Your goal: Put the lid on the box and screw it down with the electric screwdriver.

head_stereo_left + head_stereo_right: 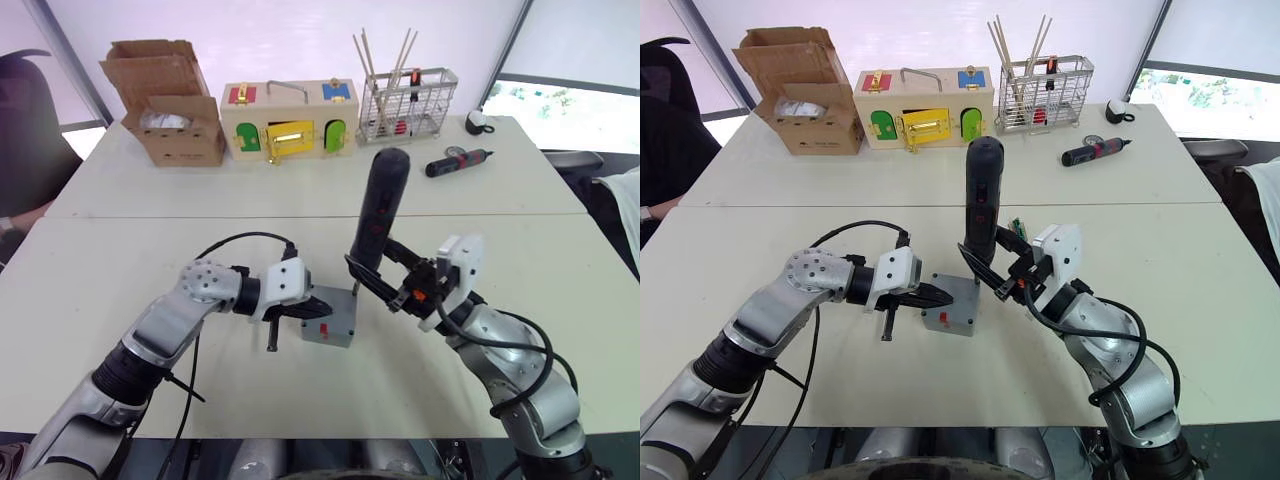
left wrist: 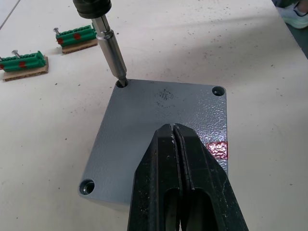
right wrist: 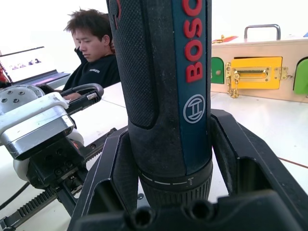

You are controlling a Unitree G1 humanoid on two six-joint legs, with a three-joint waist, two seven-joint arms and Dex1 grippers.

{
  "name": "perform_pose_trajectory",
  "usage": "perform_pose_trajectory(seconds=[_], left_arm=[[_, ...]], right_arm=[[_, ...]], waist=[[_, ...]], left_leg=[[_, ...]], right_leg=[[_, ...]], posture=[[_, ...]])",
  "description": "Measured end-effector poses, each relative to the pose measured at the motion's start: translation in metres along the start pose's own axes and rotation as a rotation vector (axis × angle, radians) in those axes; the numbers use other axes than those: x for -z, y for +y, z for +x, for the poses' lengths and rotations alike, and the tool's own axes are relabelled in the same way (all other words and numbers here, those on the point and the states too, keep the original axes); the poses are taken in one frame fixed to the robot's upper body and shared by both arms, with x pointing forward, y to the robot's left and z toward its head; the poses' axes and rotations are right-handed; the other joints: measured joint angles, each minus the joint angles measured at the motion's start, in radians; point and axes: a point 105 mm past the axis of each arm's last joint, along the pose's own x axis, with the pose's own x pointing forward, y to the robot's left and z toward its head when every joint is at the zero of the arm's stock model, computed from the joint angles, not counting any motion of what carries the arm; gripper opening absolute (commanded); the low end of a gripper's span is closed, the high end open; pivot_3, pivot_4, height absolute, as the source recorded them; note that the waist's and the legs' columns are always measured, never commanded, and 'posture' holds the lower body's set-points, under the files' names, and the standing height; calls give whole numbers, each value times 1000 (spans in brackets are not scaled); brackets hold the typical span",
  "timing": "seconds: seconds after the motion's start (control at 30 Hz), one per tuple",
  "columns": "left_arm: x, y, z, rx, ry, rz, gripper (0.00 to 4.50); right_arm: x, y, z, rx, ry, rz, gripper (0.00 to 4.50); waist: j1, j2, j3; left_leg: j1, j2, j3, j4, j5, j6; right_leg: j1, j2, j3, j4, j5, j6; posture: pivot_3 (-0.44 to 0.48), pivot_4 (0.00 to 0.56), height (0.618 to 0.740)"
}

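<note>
L gripper (image 2: 179, 144) clenched empty, fingertips pressing down on lid (image 2: 144, 130), which sits on box (image 1: 335, 335) well back from table's (image 1: 120, 270) near edge. R gripper (image 1: 385, 280) grasping electric screwdriver (image 1: 382, 205) upright, bit (image 2: 113, 55) in lid's corner hole. Two green screw strips (image 2: 24, 61) nearby.

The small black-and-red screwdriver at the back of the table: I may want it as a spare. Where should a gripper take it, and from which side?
Probably around the thick black handle of the small black-and-red screwdriver, coming down from above. It lies flat on the table, apart from the wire basket, so its sides look free; the thin bit end offers little to hold.
</note>
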Motion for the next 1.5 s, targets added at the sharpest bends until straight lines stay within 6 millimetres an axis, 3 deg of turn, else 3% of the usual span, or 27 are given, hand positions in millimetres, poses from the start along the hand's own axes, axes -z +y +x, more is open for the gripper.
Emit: perform_pose_trajectory(seconds=[1.5], left_arm=[[-1, 1, 3, 4, -17, 34, 0]], right_arm=[[-2, -3, 5, 25, 3, -27, 1844]], waist=[[4, -2, -1]], left_leg=[[-3, 0, -1, -4, -1, 0]], right_leg=[[0, -5, 0, -8, -6, -10]], posture=[[0, 150, 740]])
